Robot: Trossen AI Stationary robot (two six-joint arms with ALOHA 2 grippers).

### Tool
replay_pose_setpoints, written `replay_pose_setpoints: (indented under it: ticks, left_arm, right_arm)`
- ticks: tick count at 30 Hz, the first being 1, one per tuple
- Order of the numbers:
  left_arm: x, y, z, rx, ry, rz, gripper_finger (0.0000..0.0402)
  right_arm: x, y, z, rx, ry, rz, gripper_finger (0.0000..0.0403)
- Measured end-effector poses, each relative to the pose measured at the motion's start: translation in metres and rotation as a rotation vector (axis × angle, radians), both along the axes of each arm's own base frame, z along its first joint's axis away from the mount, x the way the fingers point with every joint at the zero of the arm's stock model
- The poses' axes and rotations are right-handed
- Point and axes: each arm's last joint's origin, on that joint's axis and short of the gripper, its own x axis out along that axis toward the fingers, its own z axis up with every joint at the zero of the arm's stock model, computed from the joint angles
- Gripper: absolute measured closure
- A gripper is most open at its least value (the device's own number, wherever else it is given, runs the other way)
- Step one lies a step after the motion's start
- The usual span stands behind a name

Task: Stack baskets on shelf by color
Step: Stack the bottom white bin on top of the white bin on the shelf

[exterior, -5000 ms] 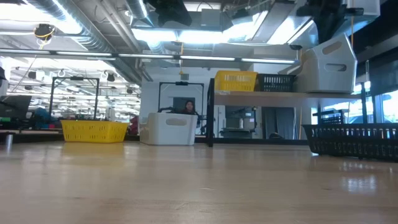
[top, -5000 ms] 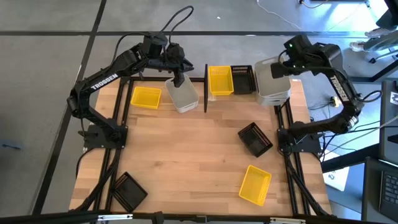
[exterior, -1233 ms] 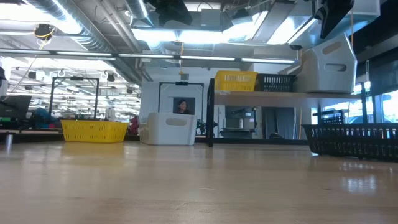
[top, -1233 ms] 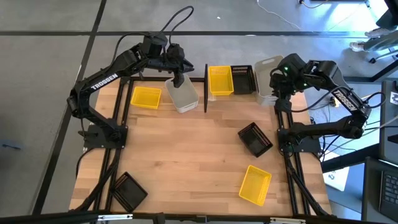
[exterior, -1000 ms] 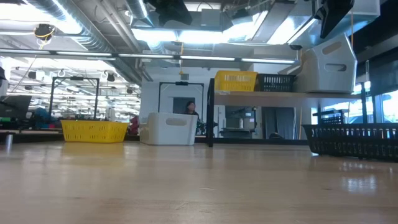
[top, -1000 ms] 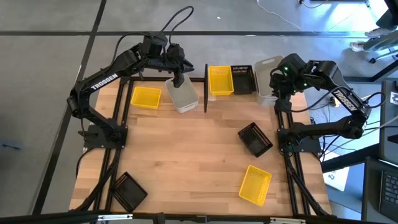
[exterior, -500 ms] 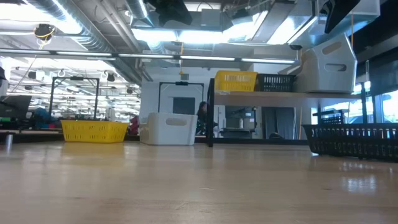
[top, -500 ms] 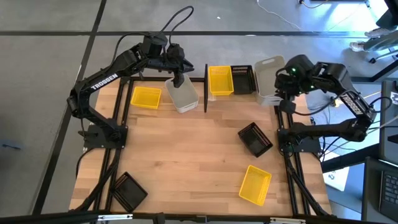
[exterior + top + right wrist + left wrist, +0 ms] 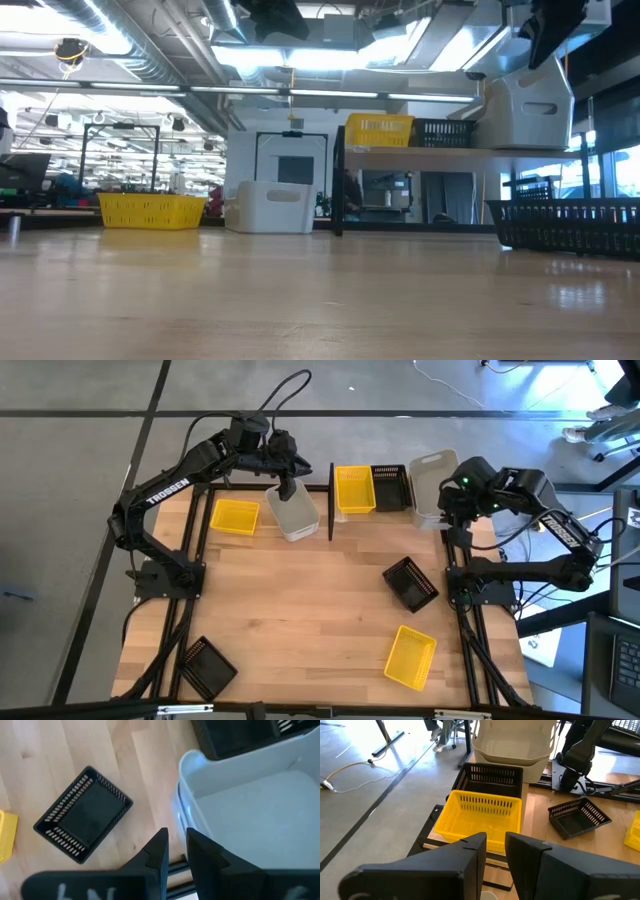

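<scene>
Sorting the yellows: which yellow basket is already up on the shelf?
The yellow basket beside the black basket on the shelf; the other two lie on the tabletop.
</scene>
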Motion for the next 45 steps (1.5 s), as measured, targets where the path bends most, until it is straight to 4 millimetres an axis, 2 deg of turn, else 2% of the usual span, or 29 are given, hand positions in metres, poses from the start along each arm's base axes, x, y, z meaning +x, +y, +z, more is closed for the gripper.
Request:
replay_pose_setpoints:
  ticks: [7,11,23,39,42,45]
  left_arm:
    - [0.0,0.0,0.0,-0.001,0.0,0.0,0.0339]
    - [0.0,0.0,0.0,-0.001,0.0,0.001,0.0339]
    - [0.0,0.0,0.0,-0.003,-0.001,0.004,0.0339]
    - [0.0,0.0,0.0,-0.003,-0.001,0.004,0.0339]
    - [0.0,0.0,0.0,-0.003,-0.001,0.004,0.0339]
    - [0.0,0.0,0.0,-0.002,-0.001,0.004,0.0339]
  right_arm:
    - [-0.003,0.0,0.015,-0.083,-0.01,-0.011,0.0336]
    - [-0.007,0.001,0.011,-0.101,0.071,-0.011,0.0336]
    - [-0.002,-0.003,0.003,-0.112,0.135,0.056,0.0336]
    - [0.017,-0.017,-0.006,-0.065,0.197,0.063,0.0336]
    - [0.018,-0.017,-0.007,-0.059,0.197,0.065,0.0345]
    - [0.018,-0.017,-0.007,-0.054,0.195,0.063,0.037]
